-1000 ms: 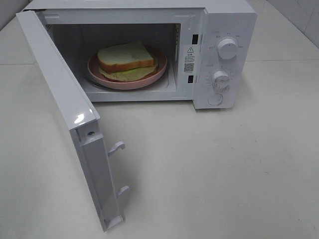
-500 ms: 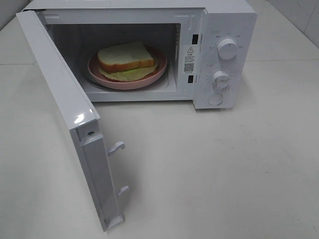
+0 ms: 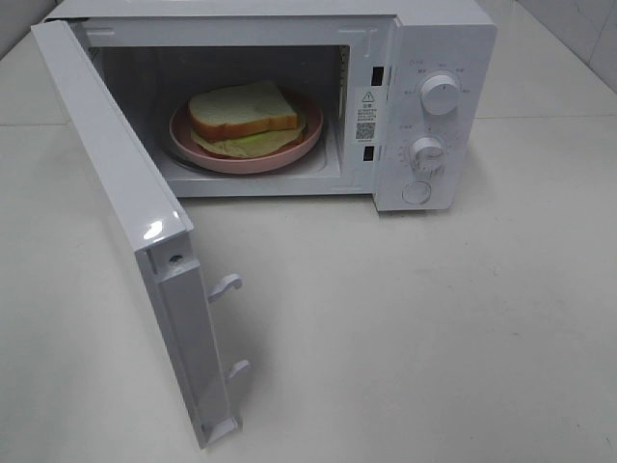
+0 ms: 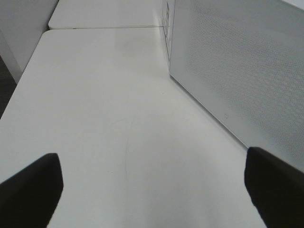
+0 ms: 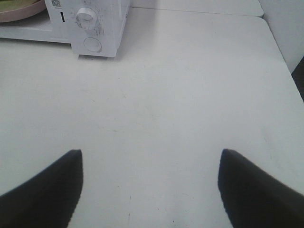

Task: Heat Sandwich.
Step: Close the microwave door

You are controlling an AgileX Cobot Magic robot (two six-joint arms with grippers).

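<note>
**Near.** Your left gripper (image 4: 152,153) has its jaws spread wide and holds nothing; it sits low over the table (image 4: 95,118). Your right gripper (image 5: 150,152) also has its jaws apart and empty. Neither appears in the high view.

**Middle.** The microwave door (image 3: 125,193) is swung out to the robot's left, with its long axis running from the hinge back toward you. Its meshed outer face stands close alongside the left gripper, so the left arm is the nearer one.

**Far.** The sandwich (image 3: 241,111) lies flat on the pink plate (image 3: 289,159) inside the open cavity, ahead of both grippers and touched by neither. The lower dial (image 5: 86,15) faces the right gripper, well apart from it.

**Judgement.** Loading appears done. Shutting the door probably comes next, with a push on that outer face toward the robot's right.
</note>
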